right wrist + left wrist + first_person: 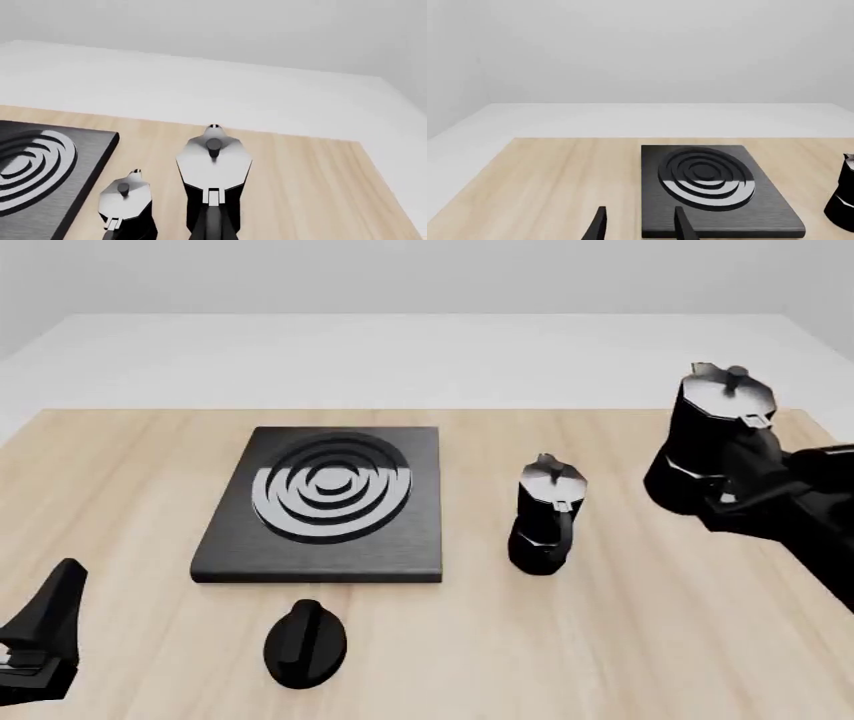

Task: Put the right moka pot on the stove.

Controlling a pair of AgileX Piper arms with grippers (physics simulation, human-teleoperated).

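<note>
The right moka pot (pixel 711 435), black and faceted with a silvery lid, hangs above the table at the far right. My right gripper (pixel 734 490) is shut on its handle side. In the right wrist view this pot (pixel 213 165) fills the centre, its handle running toward the camera, and the gripper's fingers show at the bottom centre, closed on it. The stove (pixel 400 540), a black slab with grey rings, lies left of centre and shows again in the left wrist view (pixel 760 210). My left gripper (pixel 47 630) (pixel 640 229) is open and empty near the front left corner, short of the stove.
The twin moka pot (pixel 545 515) (pixel 125 200) stands on the table between the stove and the held pot. A black round knob (pixel 304 642) lies in front of the stove. A pot (pixel 844 197) is cut off by the left wrist view's edge. Wood tabletop (pixel 641 640) surrounds them.
</note>
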